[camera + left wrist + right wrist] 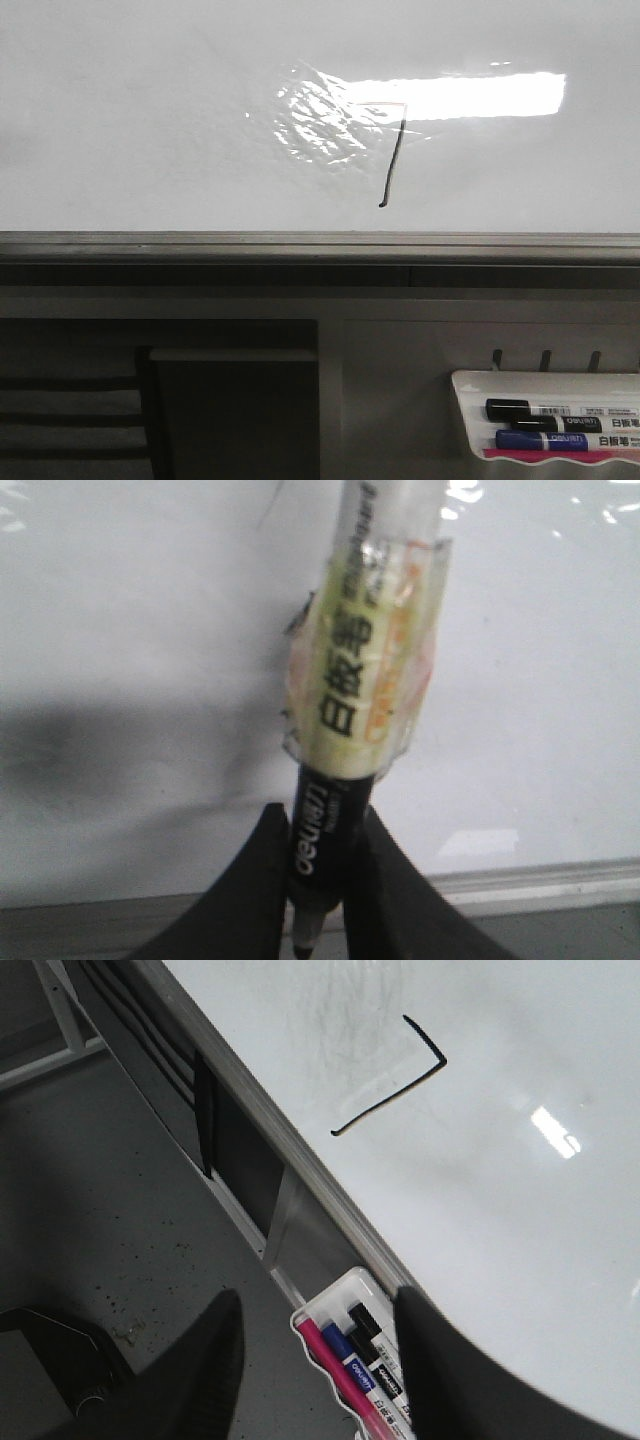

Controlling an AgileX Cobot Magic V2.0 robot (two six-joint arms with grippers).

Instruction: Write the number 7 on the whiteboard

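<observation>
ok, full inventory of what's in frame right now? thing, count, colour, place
whiteboard: 1, glossy white with a bright glare patch, fills the upper front view; grey rail along its bottom edge.
number 7: 1, dark downstroke with a faint top stroke, on the board right of centre.
marker tray: 1, white, hung below the board at lower right.
spare markers: 4 in the tray, black, blue and pink/red.
held marker: 1, black barrel with a taped yellowish label, in the left gripper.
left gripper: black, shut on the held marker.
right gripper: black, open, above the tray.
</observation>
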